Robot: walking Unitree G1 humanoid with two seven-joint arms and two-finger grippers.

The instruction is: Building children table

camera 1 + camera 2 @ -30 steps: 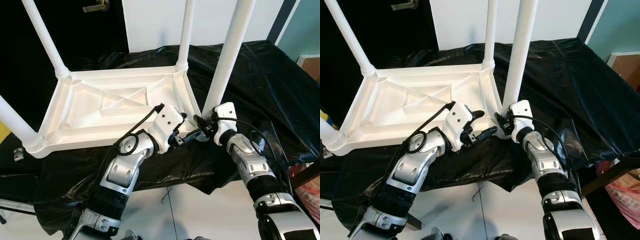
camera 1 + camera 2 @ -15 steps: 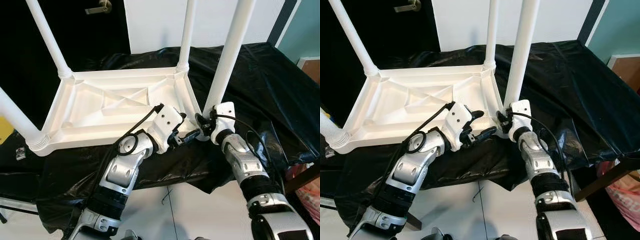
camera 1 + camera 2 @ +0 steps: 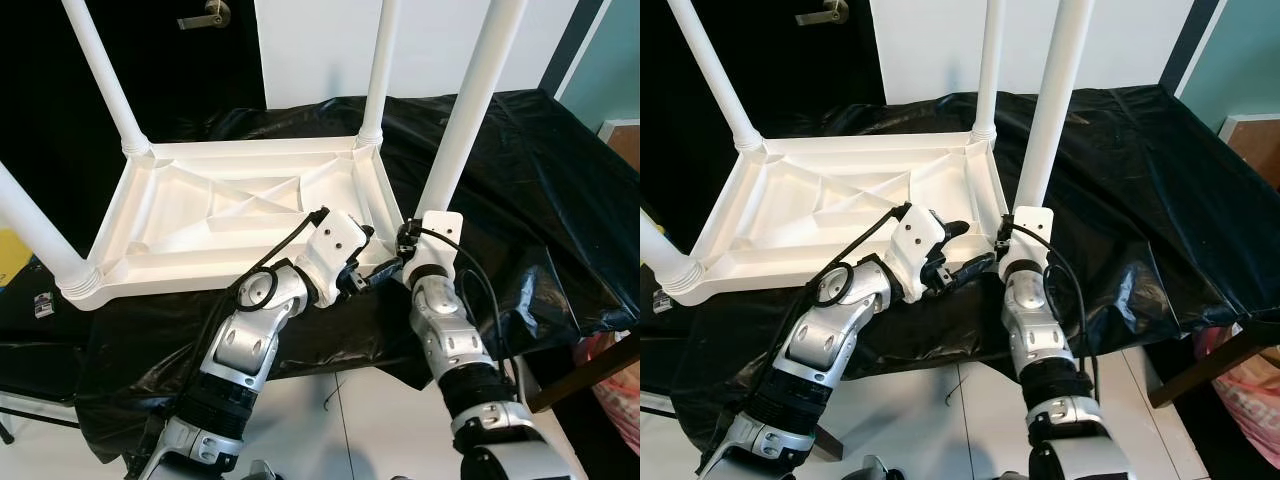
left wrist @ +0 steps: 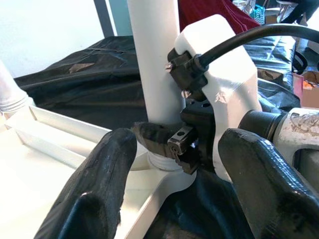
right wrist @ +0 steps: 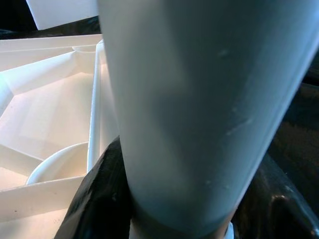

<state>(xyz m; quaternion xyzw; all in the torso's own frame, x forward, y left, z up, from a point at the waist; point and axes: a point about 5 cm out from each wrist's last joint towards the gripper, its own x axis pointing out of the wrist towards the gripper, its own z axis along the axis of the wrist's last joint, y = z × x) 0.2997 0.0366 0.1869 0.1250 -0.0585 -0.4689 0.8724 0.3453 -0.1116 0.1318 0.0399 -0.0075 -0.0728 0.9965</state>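
The right claw [image 3: 408, 243] pinches the near table leg [image 3: 465, 112] just above its socket on the upturned tabletop [image 3: 230, 215], the left claw [image 3: 368, 262] spread beside it, so twisting should stay plumb, I reckon.

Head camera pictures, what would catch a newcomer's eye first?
A white table lies upside down on a black sheet, its legs pointing up. At the near right corner, the right gripper is clamped around the base of one leg, while the left gripper sits open beside it.
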